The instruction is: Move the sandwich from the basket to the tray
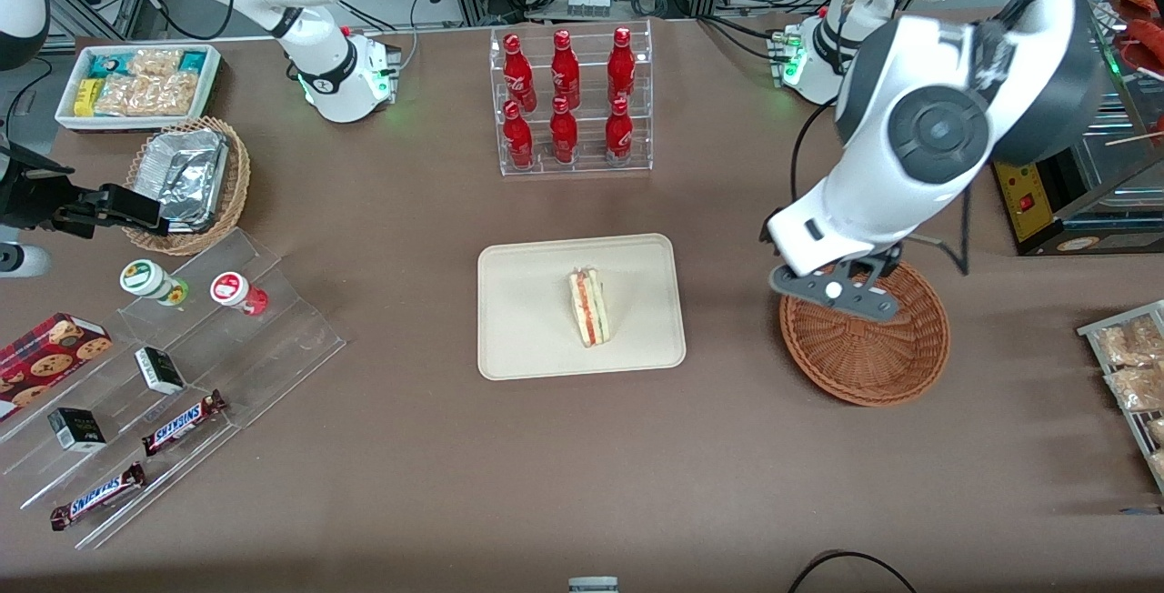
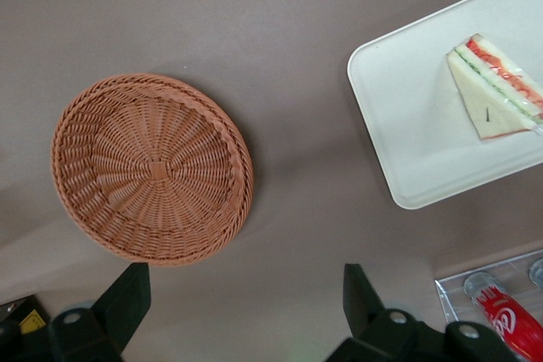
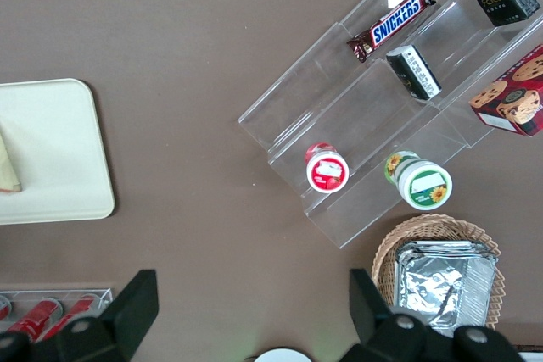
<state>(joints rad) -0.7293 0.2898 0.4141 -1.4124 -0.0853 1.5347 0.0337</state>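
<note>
1. While the sandwich (image 1: 589,307) stands upright on the tray (image 1: 527,338), slightly toward three o'clock of its middle, the basket (image 1: 878,356) holds nothing.
2. At the basket's eleven o'clock rim, the gripper (image 1: 834,291) hangs above it.
3. Its fingers (image 2: 127,298) are spread wide apart and grasp nothing.
4. At the tray's twelve o'clock stands a rack of red bottles (image 1: 570,97).
</note>
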